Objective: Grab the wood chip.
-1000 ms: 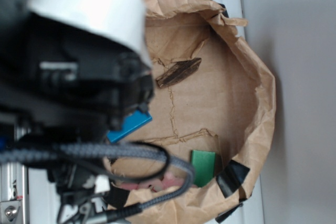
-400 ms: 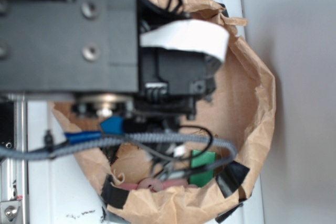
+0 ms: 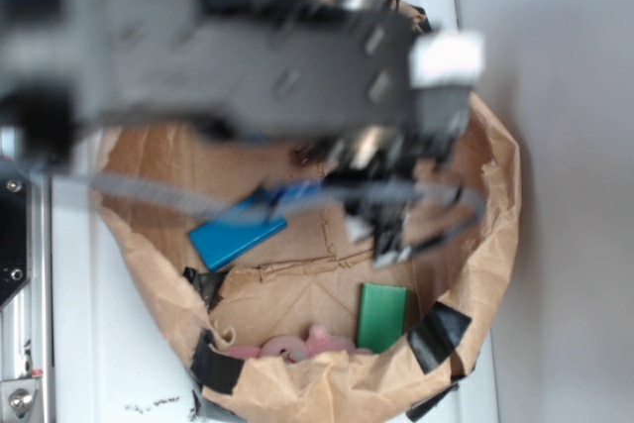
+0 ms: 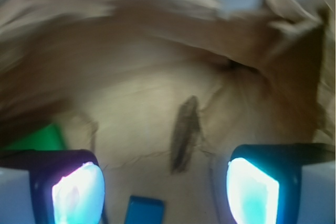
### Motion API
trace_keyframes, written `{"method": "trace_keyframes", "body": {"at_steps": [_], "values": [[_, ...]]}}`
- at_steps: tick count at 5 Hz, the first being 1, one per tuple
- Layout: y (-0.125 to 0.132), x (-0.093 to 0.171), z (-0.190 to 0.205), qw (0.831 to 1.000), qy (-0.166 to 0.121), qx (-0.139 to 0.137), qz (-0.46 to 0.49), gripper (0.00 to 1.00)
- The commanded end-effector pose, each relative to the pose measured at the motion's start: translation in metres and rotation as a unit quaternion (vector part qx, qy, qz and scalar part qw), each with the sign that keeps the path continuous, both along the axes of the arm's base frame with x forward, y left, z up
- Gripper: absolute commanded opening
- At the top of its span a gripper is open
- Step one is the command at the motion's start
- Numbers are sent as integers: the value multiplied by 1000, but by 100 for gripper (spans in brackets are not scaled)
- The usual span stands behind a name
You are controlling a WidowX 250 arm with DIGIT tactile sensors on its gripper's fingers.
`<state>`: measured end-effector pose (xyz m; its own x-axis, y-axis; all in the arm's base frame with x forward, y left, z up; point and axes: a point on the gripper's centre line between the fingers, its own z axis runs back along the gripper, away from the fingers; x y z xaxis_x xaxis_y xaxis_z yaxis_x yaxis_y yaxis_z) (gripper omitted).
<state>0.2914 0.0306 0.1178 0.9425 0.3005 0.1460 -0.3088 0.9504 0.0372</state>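
Risk comes mostly from the crumpled brown paper bag that serves as the bin. In the wrist view the wood chip lies flat on the bag floor, a dark streaky sliver running roughly from 12 to 6 o'clock, ahead of and between the two lit fingers, which stand spread wide with nothing between them. The gripper has the chip roughly centred, but the chip is thin and sits flush on soft, creased paper, so I judge that the pads could close over a fold of paper instead, or slide the sliver away rather than pinch it. A descent that stops too high would likely close on air.

The blue block sits at 6 o'clock of the chip, just by the gripper's near edge, and could be nudged or caught by mistake. The green block lies off at 9 o'clock, well apart. In the exterior view the blurred arm hides the chip almost entirely, and the bag's raised wall at 3 o'clock stands near the wrist, so a snag on it seems possible.

No brand, label or readable writing shows anywhere.
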Motion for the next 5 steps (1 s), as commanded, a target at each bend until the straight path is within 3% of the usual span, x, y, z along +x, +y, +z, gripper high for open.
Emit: {"method": "trace_keyframes", "body": {"at_steps": [1, 2, 3, 5], "values": [[9, 6, 18, 999, -28, 1, 15, 100], [9, 6, 18, 999, -28, 1, 15, 100], [5, 10, -10, 1000, -22, 2, -10, 100], [-2, 24, -35, 998, 14, -25, -48, 100]]}}
